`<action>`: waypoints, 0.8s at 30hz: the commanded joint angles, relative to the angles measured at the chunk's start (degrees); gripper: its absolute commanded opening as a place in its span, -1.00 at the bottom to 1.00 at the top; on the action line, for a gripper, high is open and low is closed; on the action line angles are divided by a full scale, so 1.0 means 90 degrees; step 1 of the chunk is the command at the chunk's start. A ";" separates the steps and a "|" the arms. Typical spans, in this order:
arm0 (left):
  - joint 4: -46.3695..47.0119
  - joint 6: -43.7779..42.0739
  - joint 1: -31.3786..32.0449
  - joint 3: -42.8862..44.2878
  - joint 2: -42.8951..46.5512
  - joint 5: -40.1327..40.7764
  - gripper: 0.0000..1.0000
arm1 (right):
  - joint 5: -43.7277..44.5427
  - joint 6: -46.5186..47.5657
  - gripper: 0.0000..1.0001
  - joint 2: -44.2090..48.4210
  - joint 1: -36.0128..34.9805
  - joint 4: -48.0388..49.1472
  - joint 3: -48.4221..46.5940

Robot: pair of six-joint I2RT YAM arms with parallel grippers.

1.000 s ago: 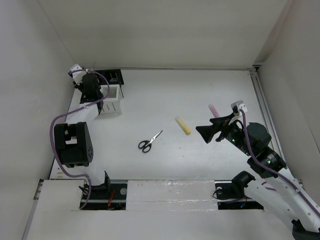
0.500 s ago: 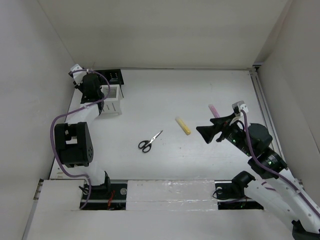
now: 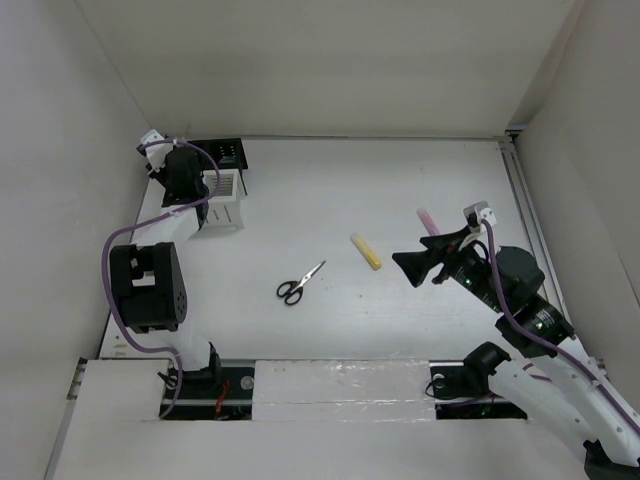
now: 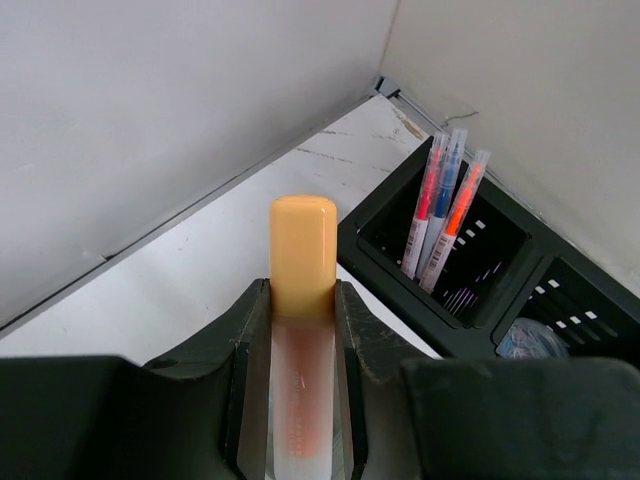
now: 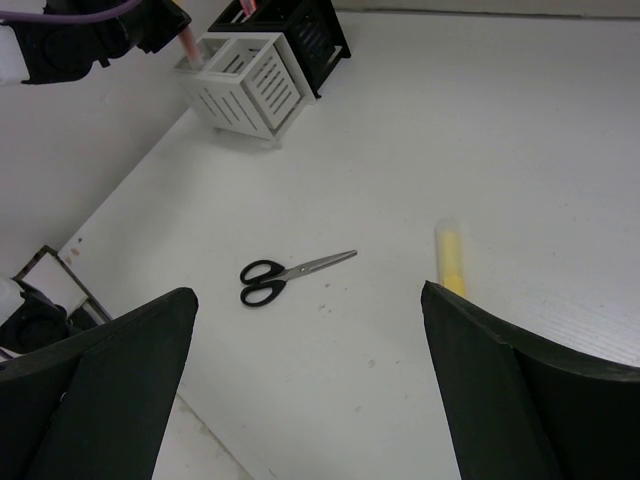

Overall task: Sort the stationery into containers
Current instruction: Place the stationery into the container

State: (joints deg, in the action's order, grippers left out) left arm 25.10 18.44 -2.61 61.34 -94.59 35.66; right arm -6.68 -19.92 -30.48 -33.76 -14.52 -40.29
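The left arm (image 3: 146, 288) reached to the far left corner of the white tabletop (image 3: 400, 180). Its jaws stood narrow, clamped on a stubby marker with a pale orange cap (image 4: 303, 240), cap pointing up. It hung at the white slatted organizer box (image 3: 224, 199); I could not tell whether the marker touched the box.

Just behind the box stood the black perforated mesh holder (image 4: 470, 290). Three thin pens with orange-red and blue tips (image 4: 441, 212) stood in one cell, and a small round clear tub (image 4: 528, 341) sat in the next.

The right arm (image 3: 520, 300) hovered over the right side, its jaws spread wide and holding nothing. Near the middle lay black-handled scissors (image 3: 299, 283). A yellow marker (image 3: 366, 251) lay to their right, and a pink marker (image 3: 428, 219) lay beyond that, near the right jaws.
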 commanded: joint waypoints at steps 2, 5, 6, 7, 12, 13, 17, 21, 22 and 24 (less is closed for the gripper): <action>0.0170 -0.0007 0.0017 0.0040 0.0090 0.0052 -1.00 | -0.0020 -0.0032 1.00 -0.0002 0.0030 0.0334 0.0024; 0.0170 -0.0007 0.0017 0.0176 0.0235 -0.0104 -1.00 | -0.0020 -0.0032 1.00 -0.0002 0.0030 0.0334 0.0024; 0.0170 -0.0007 0.0017 0.0176 0.0236 -0.0105 -1.00 | -0.0020 -0.0032 1.00 -0.0002 0.0030 0.0334 0.0024; 0.0170 -0.0007 0.0017 0.0176 0.0313 -0.0163 -1.00 | -0.0020 -0.0032 1.00 -0.0002 0.0030 0.0334 0.0024; 0.0267 -0.0125 0.0017 0.0079 0.0470 -0.0163 -1.00 | -0.0020 -0.0032 1.00 -0.0002 0.0030 0.0334 0.0082; 0.0325 -0.0125 0.0017 0.0011 0.0470 -0.0163 -1.00 | -0.0020 -0.0090 1.00 -0.0002 0.0030 0.0334 0.0082; 0.0326 -0.0125 0.0017 0.0010 0.0392 -0.0105 -1.00 | -0.0020 -0.0091 1.00 -0.0002 0.0030 0.0334 0.0082; 0.0249 -0.0066 0.0017 0.0156 0.0334 -0.0105 -1.00 | -0.0020 -0.0091 1.00 0.0057 0.0030 0.0334 0.0082; 0.0180 -0.0066 0.0017 0.0263 0.0430 -0.0105 -1.00 | -0.0020 -0.0091 1.00 0.0057 0.0030 0.0334 0.0082; 0.0112 -0.0066 0.0017 0.0323 0.0625 -0.0105 -1.00 | 0.0039 -0.0091 1.00 0.0057 0.0030 0.0334 0.0082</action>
State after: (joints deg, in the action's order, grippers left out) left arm 25.26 17.89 -2.61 61.54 -93.32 34.22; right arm -6.63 -20.38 -30.39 -33.76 -14.52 -39.31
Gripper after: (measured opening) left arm 0.197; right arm 0.999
